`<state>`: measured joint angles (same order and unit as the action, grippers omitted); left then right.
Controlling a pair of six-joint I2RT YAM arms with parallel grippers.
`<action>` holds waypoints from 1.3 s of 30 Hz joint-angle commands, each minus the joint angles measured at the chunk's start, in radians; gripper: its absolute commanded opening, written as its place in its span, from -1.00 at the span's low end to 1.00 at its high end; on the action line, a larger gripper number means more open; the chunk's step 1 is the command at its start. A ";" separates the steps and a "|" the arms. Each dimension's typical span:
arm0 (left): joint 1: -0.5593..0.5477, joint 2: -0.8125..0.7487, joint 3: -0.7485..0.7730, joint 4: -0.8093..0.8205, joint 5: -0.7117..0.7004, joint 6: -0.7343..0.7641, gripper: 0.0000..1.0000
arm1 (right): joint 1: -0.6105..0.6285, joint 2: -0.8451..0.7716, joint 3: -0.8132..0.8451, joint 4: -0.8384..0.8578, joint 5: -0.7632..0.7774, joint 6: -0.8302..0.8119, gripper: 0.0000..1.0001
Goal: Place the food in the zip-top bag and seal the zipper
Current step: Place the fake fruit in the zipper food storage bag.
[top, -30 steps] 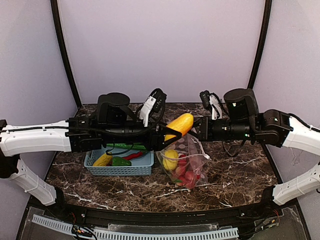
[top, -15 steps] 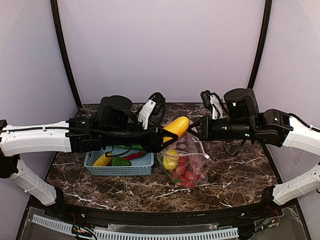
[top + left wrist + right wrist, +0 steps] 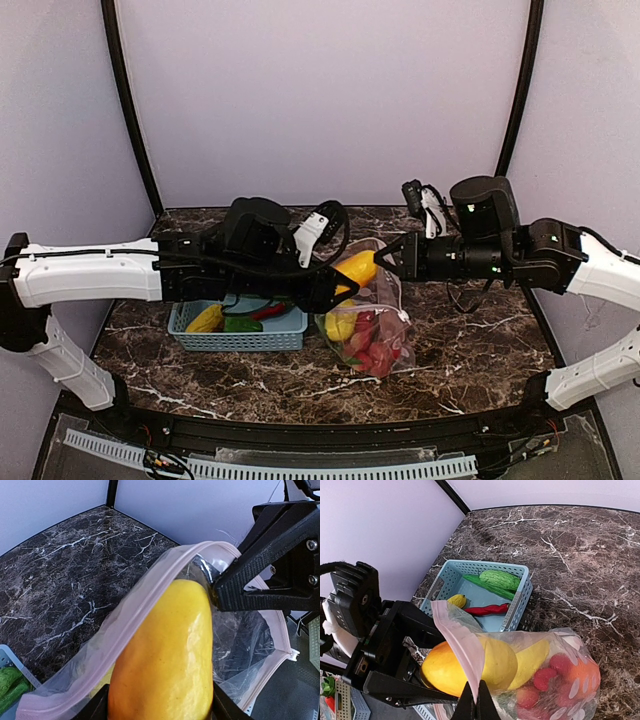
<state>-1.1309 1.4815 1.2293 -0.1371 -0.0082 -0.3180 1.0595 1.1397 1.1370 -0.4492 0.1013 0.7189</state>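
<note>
My left gripper (image 3: 157,707) is shut on a large yellow-orange piece of food (image 3: 170,655), gripping its rear end. The front half of this fruit (image 3: 445,667) sits inside the mouth of the clear dotted zip-top bag (image 3: 545,680). My right gripper (image 3: 475,700) is shut on the bag's upper mouth edge, pinching the pale pink zipper (image 3: 457,640) and holding it up. In the top view the bag (image 3: 380,335) hangs down to the table between the two grippers. It holds a yellow pepper, red strawberries and an orange piece.
The light blue basket (image 3: 520,597) stands left of the bag. In it lie green cucumbers (image 3: 500,579), a red chili (image 3: 487,610) and a small yellow piece (image 3: 456,600). Dark marble table (image 3: 470,350) shows to the right and front. Both arms span the table's middle.
My left gripper has carried the yellow fruit down and to the right, from above the bag into its mouth. The right gripper has stayed in place, holding the rim.
</note>
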 commanded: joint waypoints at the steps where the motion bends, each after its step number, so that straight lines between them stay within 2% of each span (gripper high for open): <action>1: -0.003 0.028 0.079 -0.066 0.005 0.001 0.17 | -0.002 -0.019 0.017 0.062 -0.008 0.002 -1.00; 9: -0.003 0.091 0.165 -0.087 0.050 -0.018 0.42 | -0.001 -0.017 0.011 0.062 -0.006 0.002 -1.00; 13: -0.003 0.098 0.170 -0.086 0.057 -0.022 0.57 | -0.002 -0.018 0.011 0.060 -0.004 0.002 -1.00; 18: -0.003 0.082 0.169 -0.086 0.054 -0.025 0.66 | -0.002 -0.015 0.011 0.060 0.001 0.001 -1.00; 30: -0.003 -0.093 0.129 -0.113 0.023 -0.083 0.74 | -0.003 -0.016 0.010 0.061 0.003 -0.001 -1.00; 33: -0.002 -0.174 0.083 -0.134 -0.046 -0.119 0.76 | -0.004 -0.015 0.010 0.060 0.001 -0.002 -1.00; 39: 0.038 -0.236 0.061 -0.293 -0.085 -0.143 0.83 | -0.004 -0.004 0.017 0.060 -0.006 -0.006 -1.00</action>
<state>-1.1198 1.2572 1.3224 -0.2867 -0.0463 -0.4282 1.0592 1.1397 1.1370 -0.4492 0.1017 0.7185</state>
